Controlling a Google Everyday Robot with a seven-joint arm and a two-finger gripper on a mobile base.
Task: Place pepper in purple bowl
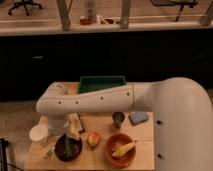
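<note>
Pepper [67,145] looks like it's lying inside the purple bowl [78,151], down around 7 o'clock on the table [95,161]. The gripper [64,134] hangs just above the bowl's 12 o'clock edge, fingers spread and pinching nothing. The pepper's probably light and fairly stiff, with slick skin that could roll. If it needs picking up, the best hold is likely the middle of its length, squeezed across the narrow way.
</note>
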